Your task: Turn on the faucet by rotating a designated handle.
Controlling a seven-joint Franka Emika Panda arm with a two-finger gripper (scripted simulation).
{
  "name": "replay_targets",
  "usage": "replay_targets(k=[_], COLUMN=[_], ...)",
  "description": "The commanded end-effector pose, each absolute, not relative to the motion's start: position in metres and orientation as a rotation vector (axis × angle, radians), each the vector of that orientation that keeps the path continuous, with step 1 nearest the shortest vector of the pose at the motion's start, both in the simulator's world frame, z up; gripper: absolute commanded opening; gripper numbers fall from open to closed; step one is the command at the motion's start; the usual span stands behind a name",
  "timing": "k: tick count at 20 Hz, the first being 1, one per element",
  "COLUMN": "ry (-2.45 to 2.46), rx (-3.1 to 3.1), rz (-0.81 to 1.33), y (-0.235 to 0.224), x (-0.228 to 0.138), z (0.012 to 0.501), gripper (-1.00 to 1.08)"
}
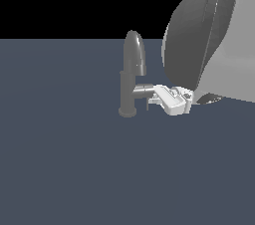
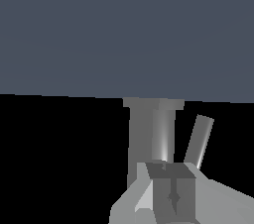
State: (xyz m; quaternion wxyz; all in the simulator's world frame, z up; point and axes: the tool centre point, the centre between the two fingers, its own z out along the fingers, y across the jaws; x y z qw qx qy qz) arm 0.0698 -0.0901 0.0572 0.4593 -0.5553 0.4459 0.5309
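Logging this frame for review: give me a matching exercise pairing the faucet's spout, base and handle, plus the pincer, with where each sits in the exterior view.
Things:
1. spout
2. base
3. handle
4. pincer

Places:
A. flat on the floor under the post
B. white, on the exterior view's right, at the stub's end
C. arched over the top of the post
D. jutting sideways from the post

Pairs: 1-C, 2-A, 3-D, 4-B

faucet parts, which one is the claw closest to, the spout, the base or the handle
The handle: the short stub jutting sideways from the post. The claw sits right at its end, while the arched spout and round base stand clear.
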Motion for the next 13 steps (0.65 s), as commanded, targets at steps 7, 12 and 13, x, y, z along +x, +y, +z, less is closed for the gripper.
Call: replay_targets(k=[7, 12, 13], ry=[1.105, 1.107, 1.107], rx=[-1.354, -1.353, -1.353], rz=[1.343, 1.345, 1.345], y=[-0.0764, -0.0751, -0.0751], x=[0.0704, 0.0730, 0.0730], z=[0.0375, 0.0352, 0.0352], gripper=[-1.00, -1.00, -1.00])
